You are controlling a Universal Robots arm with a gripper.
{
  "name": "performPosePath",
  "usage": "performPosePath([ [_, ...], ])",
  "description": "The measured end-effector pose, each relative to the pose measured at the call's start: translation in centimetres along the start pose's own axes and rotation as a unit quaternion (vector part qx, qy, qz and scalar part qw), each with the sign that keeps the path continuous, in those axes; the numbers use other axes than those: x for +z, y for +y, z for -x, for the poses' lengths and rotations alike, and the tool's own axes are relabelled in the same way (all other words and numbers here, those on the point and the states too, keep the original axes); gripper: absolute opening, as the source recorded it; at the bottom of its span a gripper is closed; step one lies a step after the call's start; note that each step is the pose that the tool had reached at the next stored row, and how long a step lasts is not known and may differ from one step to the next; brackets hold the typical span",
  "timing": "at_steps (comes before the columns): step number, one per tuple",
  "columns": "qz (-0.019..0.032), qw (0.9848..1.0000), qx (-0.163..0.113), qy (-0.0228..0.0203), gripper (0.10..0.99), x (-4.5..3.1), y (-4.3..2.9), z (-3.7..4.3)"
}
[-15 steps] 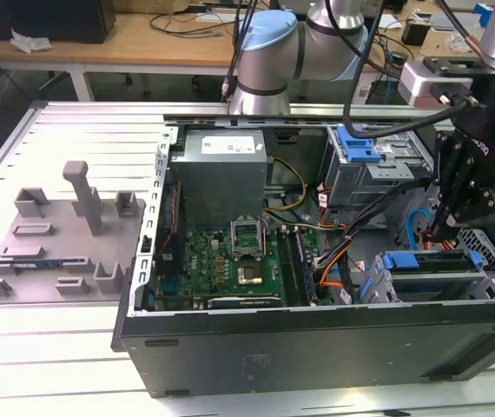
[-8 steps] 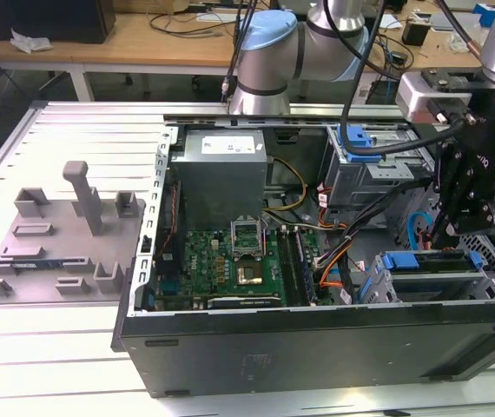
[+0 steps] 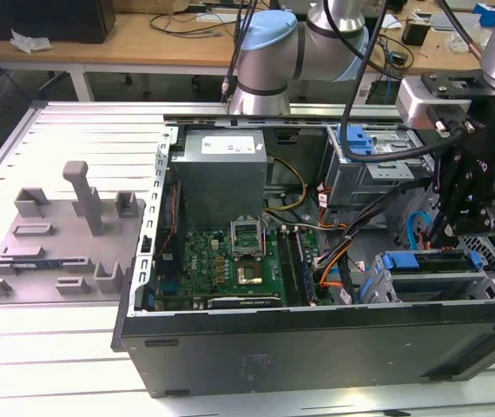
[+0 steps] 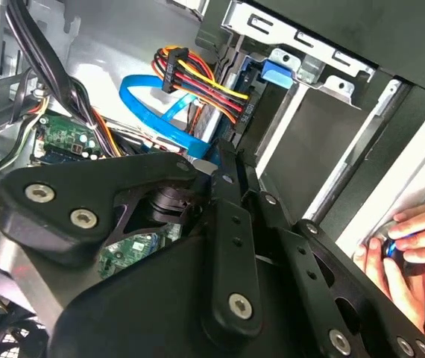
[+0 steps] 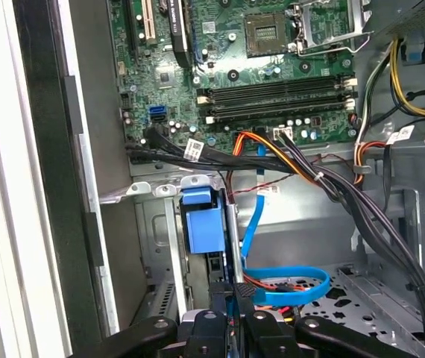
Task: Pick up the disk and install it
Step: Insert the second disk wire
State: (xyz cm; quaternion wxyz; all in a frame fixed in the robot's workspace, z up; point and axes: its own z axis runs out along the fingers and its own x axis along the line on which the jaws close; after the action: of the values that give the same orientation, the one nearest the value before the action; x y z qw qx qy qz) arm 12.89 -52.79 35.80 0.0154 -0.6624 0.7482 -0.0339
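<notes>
Colour rundown: the computer case [image 3: 317, 347] is black outside, bare silver-grey metal inside. The motherboard [image 3: 230, 265] is green with black slots. A bright blue flat cable [image 4: 156, 112] loops next to a red, yellow, orange and black wire bundle [image 4: 197, 82]. The disk [image 3: 425, 261] has a blue rail along its edge, and there's a blue plastic tab [image 5: 201, 220] too. The gripper [image 3: 465, 204] is matte black, the fixture plate [image 3: 56, 243] plain grey, and the arm's joint cap [image 3: 265, 43] light blue.
</notes>
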Motion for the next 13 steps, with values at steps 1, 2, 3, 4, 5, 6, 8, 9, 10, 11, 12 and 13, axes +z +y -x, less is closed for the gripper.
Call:
performPosePath([
  [1,0.0003,1.0,0.0,-0.002,0.161,0.1,0.0,-0.11],
  [2,0.0005,1.0,0.0,-0.0034,0.161,0.16,-0.01,-0.17],
  [3,0.0005,1.0,0.0,-0.0039,0.161,0.2,-0.01,-0.21],
  [4,0.0006,1.0,0.0,-0.0043,0.161,0.23,-0.01,-0.23],
  [5,0.0006,1.0,0.0,-0.0047,0.161,0.25,-0.01,-0.25],
  [6,0.0006,1.0,0.0,-0.0047,0.161,0.25,-0.01,-0.26],
  [8,0.0006,1.0,0.0,-0.0048,0.161,0.26,-0.02,-0.27],
  [9,0.0006,1.0,0.0,-0.0048,0.161,0.26,-0.02,-0.27],
  [10,0.0007,1.0,0.0,-0.0052,0.161,0.25,-0.02,-0.28],
  [11,0.0008,1.0,0.0,-0.0063,0.161,0.26,-0.02,-0.31],
  [12,0.0012,0.9999,0.0,-0.0101,0.161,0.26,-0.03,-0.37],
  [13,0.0017,0.9999,0.0,-0.0134,0.161,0.27,-0.04,-0.44],
])
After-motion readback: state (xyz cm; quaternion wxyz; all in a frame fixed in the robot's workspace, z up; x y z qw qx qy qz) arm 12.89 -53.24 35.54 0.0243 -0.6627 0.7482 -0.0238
